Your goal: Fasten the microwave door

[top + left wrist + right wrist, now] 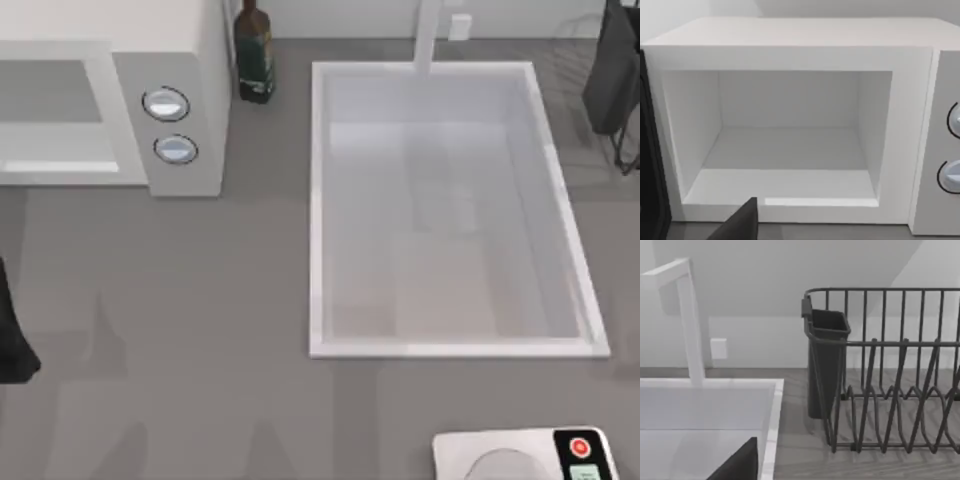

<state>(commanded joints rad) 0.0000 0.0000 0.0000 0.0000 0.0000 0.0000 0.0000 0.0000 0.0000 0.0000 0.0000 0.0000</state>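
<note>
From above, the microwave (110,95) sits at the table's far left corner, its two round knobs (166,104) stacked on the fixed panel at its right end. The cavity faces the near edge, so the microwave door is open; I cannot make out the door panel itself from here. A dark bottle (253,52) stands just beside the microwave's right side. The big white sink basin (318,200) takes up the middle and right of the table, with a white faucet (426,35) at its far rim. A dark dish rack (612,75) is at the far right corner, and a white kitchen scale (525,455) with a red button lies at the near edge. A dark part of my left arm (12,335) pokes in at the left edge.

My left wrist camera looks straight into the open cavity (785,135), pale walls and floor bare. A dark finger (740,225) of my left gripper shows low in front of the sill; whether it is released or clenched, I cannot tell.

My right wrist camera faces the dish rack (890,390) with its dark cutlery cup (825,365), beside the sink's corner (772,410) and the faucet (687,320). One dark finger (740,465) of my right gripper shows; its state I cannot tell either.
</note>
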